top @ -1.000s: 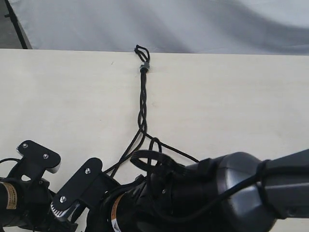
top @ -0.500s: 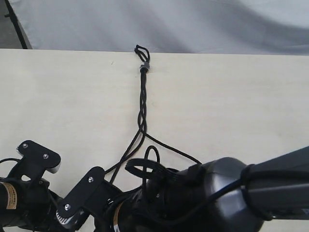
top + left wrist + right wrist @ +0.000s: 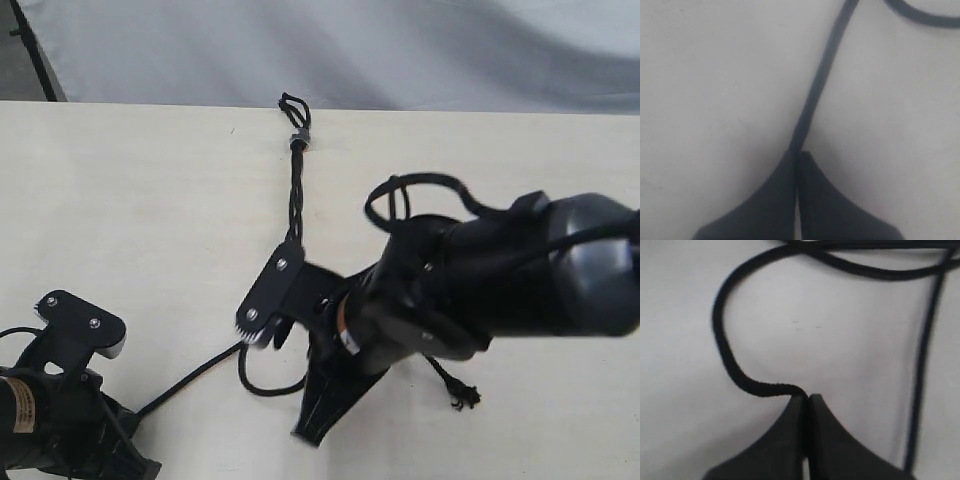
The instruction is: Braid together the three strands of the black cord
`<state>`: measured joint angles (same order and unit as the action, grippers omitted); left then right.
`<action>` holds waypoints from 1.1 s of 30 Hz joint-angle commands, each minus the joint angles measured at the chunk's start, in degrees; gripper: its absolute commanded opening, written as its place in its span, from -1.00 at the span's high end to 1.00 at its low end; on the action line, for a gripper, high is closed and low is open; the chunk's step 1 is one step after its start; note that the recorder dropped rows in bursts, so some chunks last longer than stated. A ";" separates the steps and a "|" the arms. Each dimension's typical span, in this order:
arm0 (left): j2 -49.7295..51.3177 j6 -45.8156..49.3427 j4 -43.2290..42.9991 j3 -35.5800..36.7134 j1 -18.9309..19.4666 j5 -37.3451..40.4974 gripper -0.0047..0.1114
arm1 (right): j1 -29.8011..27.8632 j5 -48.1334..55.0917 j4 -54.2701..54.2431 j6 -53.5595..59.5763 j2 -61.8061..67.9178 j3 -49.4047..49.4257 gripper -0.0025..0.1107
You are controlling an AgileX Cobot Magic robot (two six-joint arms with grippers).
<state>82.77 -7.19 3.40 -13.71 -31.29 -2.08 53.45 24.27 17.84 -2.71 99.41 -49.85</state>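
The black cord [image 3: 296, 190] hangs from a small loop [image 3: 291, 104] and grey band [image 3: 298, 138] at the table's far edge, with a twisted run below the band. My left gripper [image 3: 797, 152] at the near left is shut on one strand [image 3: 816, 85], which runs up towards the cord [image 3: 190, 375]. Reaching across the middle, my right gripper [image 3: 805, 396] is shut on a second strand [image 3: 722, 347], which curls in a loop [image 3: 262, 385] beside its fingers [image 3: 312, 425]. A third strand ends in a frayed knot [image 3: 462, 397] near the right arm.
The pale wooden table [image 3: 120, 220] ends at a far edge below a grey-white backdrop [image 3: 400, 50]. My right arm [image 3: 500, 280], with its glossy cable loop [image 3: 420, 190], hides the place where the strands split.
My right arm has swung from the near edge up and to the right, with its strand now held. The third strand's knotted end has come into view. The left gripper has not moved.
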 commanded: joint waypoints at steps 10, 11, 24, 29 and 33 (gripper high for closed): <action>0.50 -0.52 -0.13 0.92 -0.34 3.30 0.92 | -21.89 -11.36 5.66 0.51 -0.32 -0.09 0.96; 0.50 -0.52 -0.13 0.92 -0.34 3.30 0.92 | -22.37 -12.16 5.66 0.51 -0.06 -0.09 0.96; 0.50 -0.52 -0.13 0.92 -0.34 3.30 0.92 | -23.37 -7.08 4.79 -0.85 9.46 -0.09 0.96; 0.50 -0.52 -0.13 0.92 -0.34 3.30 0.92 | -23.24 1.07 -0.40 0.00 9.46 -0.09 0.96; 0.50 -0.52 -0.13 0.92 -0.34 3.30 0.92 | -20.91 5.96 -6.75 5.02 9.46 -0.09 0.96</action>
<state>82.77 -7.19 3.40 -13.71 -31.29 -2.08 31.01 22.60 16.19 -1.05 107.80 -51.03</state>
